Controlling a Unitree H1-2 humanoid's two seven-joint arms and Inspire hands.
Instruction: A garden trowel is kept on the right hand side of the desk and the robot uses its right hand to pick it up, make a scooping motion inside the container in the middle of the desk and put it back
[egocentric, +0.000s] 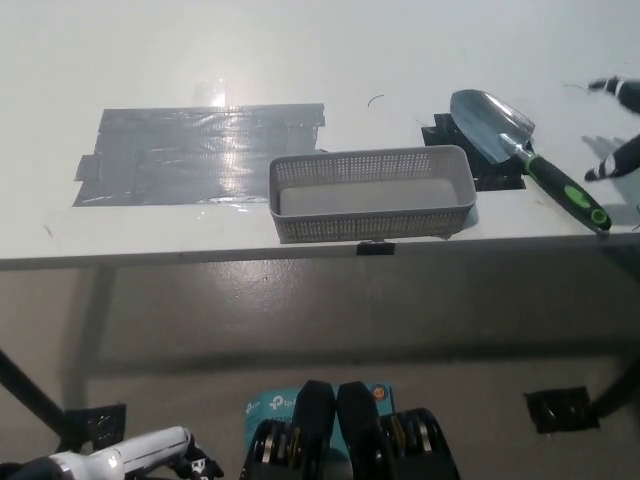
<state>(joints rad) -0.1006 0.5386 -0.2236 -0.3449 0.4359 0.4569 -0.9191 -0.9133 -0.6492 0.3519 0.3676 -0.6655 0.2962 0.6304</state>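
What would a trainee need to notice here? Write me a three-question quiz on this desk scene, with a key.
1. True or false: the steel garden trowel with the black and green handle lies on the white desk, apart from the black right hand.
2. The trowel's blade lies over: A) a wooden board; B) the black tape patch; C) a folded cloth.
3. Fill in: the grey perforated plastic basket holds ____.
Key: 1 true; 2 B; 3 nothing.
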